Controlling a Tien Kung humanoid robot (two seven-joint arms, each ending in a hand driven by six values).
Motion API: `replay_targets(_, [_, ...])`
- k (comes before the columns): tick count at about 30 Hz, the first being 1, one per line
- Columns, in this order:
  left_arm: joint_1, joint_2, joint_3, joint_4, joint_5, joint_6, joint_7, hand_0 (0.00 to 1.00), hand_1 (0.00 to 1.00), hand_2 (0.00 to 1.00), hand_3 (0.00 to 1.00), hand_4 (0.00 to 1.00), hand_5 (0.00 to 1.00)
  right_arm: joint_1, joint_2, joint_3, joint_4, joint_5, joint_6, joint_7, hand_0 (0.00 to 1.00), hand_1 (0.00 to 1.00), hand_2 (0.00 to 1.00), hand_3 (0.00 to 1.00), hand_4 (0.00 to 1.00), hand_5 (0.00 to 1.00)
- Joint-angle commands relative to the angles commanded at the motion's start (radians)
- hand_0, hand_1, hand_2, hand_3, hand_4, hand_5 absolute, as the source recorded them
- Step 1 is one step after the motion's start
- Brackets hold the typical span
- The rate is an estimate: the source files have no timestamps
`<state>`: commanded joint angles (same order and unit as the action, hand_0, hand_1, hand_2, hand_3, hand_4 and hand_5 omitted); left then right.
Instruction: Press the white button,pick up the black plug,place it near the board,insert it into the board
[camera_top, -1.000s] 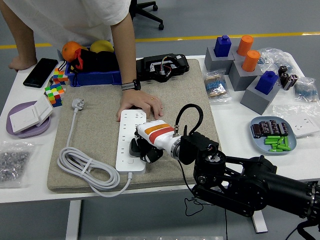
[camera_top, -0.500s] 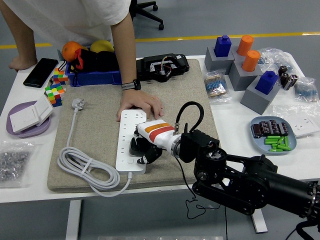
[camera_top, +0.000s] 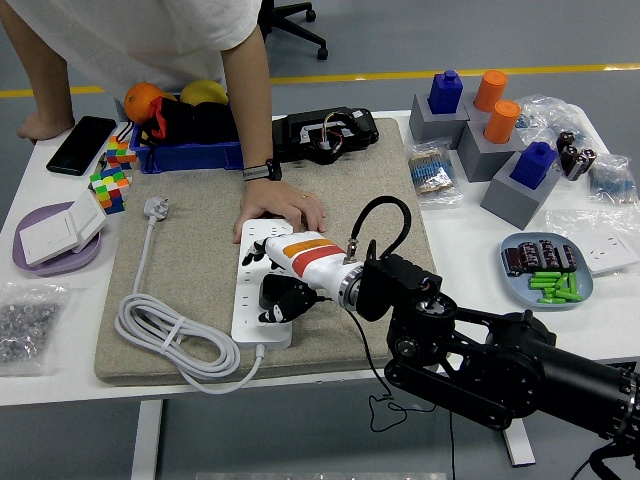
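Beige mat (camera_top: 190, 250) looks grippy, but I'm worried my right hand (camera_top: 285, 285), clamped on the black plug (camera_top: 278, 296), misses the board (camera_top: 262, 280) sockets since the person's hand (camera_top: 280, 212) only pins its far end.

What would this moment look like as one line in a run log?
right hand: letting go of black plug on power strip | person's hand: steadying strip's far end | left hand: unseen

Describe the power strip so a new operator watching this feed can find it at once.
Start at the beige mat covering the middle of the white table. On its near left part lies the power strip, a long white board running front to back, with a person's hand pressing its far end and the robot's right hand over it. Unlike the loose white plug left of it, it is flat and lined with sockets.
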<state>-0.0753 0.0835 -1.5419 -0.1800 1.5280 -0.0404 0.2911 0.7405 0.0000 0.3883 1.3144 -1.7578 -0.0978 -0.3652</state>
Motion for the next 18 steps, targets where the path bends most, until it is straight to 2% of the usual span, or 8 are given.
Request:
replay_targets(2, [0.0, -0.001, 0.0, 0.0, 0.001, 0.0, 0.0, 0.649, 0.642, 0.642, 0.684, 0.566, 0.033, -0.009, 0.0, 0.012, 0.017, -0.001, -0.007, 0.011, 0.493, 0.625, 0.733, 0.715, 0.992, 0.166])
replay_targets(3, [0.001, -0.001, 0.0, 0.0, 0.0, 0.001, 0.0, 0.649, 0.642, 0.642, 0.684, 0.565, 0.033, -0.013, 0.0, 0.017, 0.025, -0.003, -0.011, 0.017, 0.487, 0.598, 0.686, 0.645, 0.969, 0.156])
replay_targets(8, [0.001, -0.002, 0.0, 0.0, 0.002, 0.001, 0.001, 0.649, 0.642, 0.642, 0.684, 0.565, 0.033, -0.031, 0.0, 0.037, 0.049, 0.002, -0.023, 0.052, 0.487, 0.598, 0.686, 0.645, 0.969, 0.156])
replay_targets(9, [0.001, -0.003, 0.0, 0.0, 0.003, 0.001, 0.001, 0.649, 0.642, 0.642, 0.684, 0.565, 0.032, -0.034, 0.0, 0.039, 0.052, 0.004, -0.022, 0.055, 0.459, 0.528, 0.583, 0.597, 0.86, 0.062])
replay_targets(14, [0.001, -0.004, 0.001, 0.0, -0.002, 0.002, 0.001, 0.649, 0.642, 0.642, 0.684, 0.565, 0.032, -0.054, 0.0, 0.043, 0.058, 0.017, -0.014, 0.064, 0.459, 0.528, 0.583, 0.597, 0.86, 0.062])
replay_targets(15, [0.002, -0.004, 0.002, 0.0, -0.004, 0.002, 0.001, 0.648, 0.642, 0.642, 0.683, 0.564, 0.032, -0.056, 0.0, 0.042, 0.058, 0.019, -0.014, 0.064, 0.455, 0.469, 0.502, 0.558, 0.833, 0.002])
replay_targets(18, [0.003, -0.005, 0.001, 0.0, -0.005, 0.002, 0.002, 0.648, 0.642, 0.642, 0.683, 0.564, 0.032, -0.064, 0.0, 0.037, 0.051, 0.022, -0.014, 0.066, 0.455, 0.469, 0.502, 0.558, 0.833, 0.002])
